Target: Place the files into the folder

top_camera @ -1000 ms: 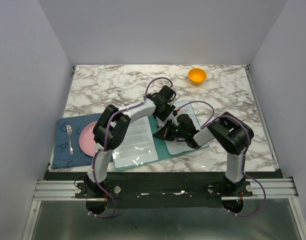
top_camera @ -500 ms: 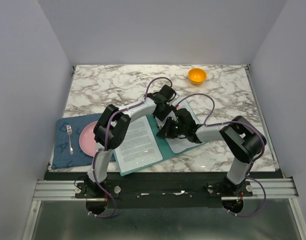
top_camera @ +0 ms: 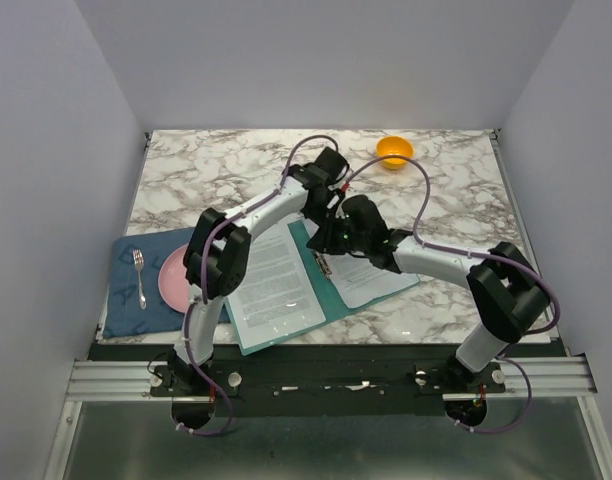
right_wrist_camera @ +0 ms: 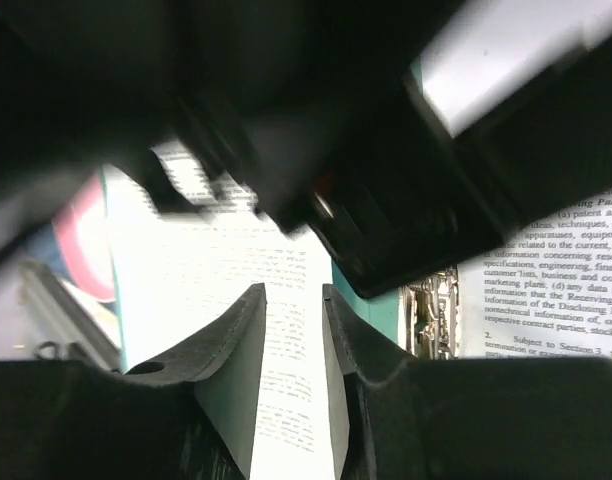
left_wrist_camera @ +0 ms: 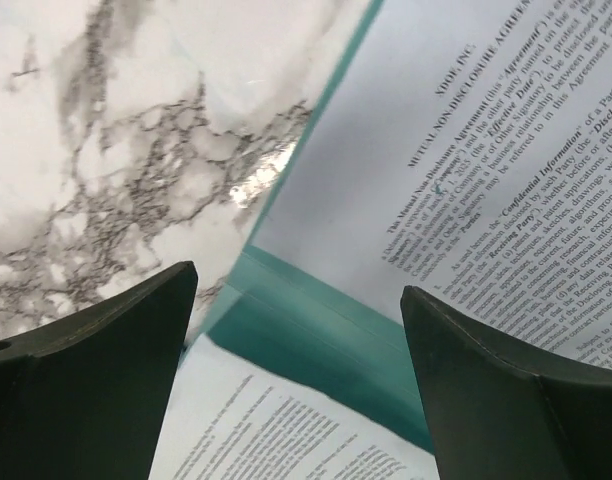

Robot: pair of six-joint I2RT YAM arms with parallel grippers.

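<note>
The teal folder (top_camera: pixel 333 293) lies open on the marble table, a metal clip (right_wrist_camera: pixel 433 312) on its spine. One of the files (top_camera: pixel 271 282) rests on its left half, another file (top_camera: pixel 374 276) on its right half. My left gripper (top_camera: pixel 331 208) hovers over the folder's far edge, its jaws wide apart and empty; the left wrist view shows the folder (left_wrist_camera: pixel 316 335) and both sheets beneath the left gripper (left_wrist_camera: pixel 298 280). Just in front of it, over the spine, is my right gripper (top_camera: pixel 331 242). In its wrist view the right gripper (right_wrist_camera: pixel 293 297) stands open by a narrow gap, with printed paper (right_wrist_camera: pixel 286 260) behind the gap.
An orange bowl (top_camera: pixel 394 151) sits at the far right of the table. A dark blue placemat (top_camera: pixel 126 300) at the left edge carries a pink plate (top_camera: pixel 174 280) and a fork (top_camera: pixel 139 277). The left arm fills the top of the right wrist view.
The left gripper's jaws have spread wider and it has moved farther back. My right gripper has gone from shut to slightly open while that arm rose. More of the right sheet shows.
</note>
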